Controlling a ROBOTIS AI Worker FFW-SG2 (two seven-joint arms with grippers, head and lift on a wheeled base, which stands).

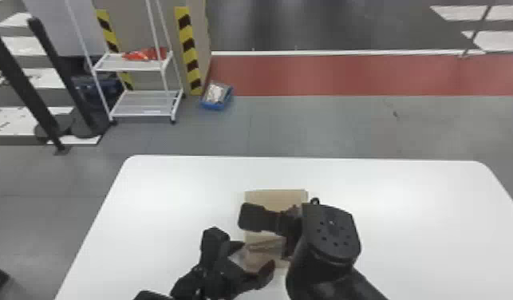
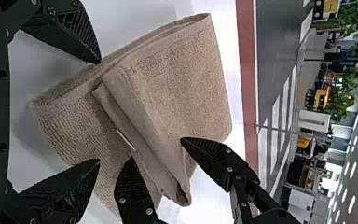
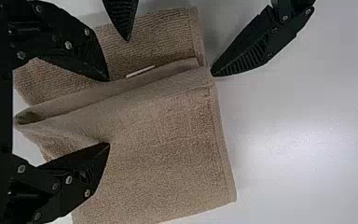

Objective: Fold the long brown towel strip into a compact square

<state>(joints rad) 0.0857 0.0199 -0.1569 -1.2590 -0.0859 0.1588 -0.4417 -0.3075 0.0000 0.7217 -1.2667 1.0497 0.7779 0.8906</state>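
The brown towel (image 1: 275, 196) lies partly folded on the table; its overlapping layers show in the left wrist view on the towel (image 2: 182, 79) and in the right wrist view on the towel (image 3: 168, 158). A loose, raised fold crosses it beside a small white tag (image 3: 140, 71). At the towel's near left part is my left gripper (image 1: 254, 257), open, its fingers spread over the near part; its fingertips (image 2: 97, 112) stand apart. My right gripper (image 1: 263, 219) reaches over the towel from the right. Its open fingers (image 3: 89, 170) straddle the raised fold, right gripper (image 3: 107, 112) holding nothing visibly.
The white table (image 1: 179, 187) extends around the towel on both sides. Both grippers are close together over the towel. Beyond the table, a white wire cart (image 1: 143, 103) and a blue box (image 1: 216, 95) stand on the floor.
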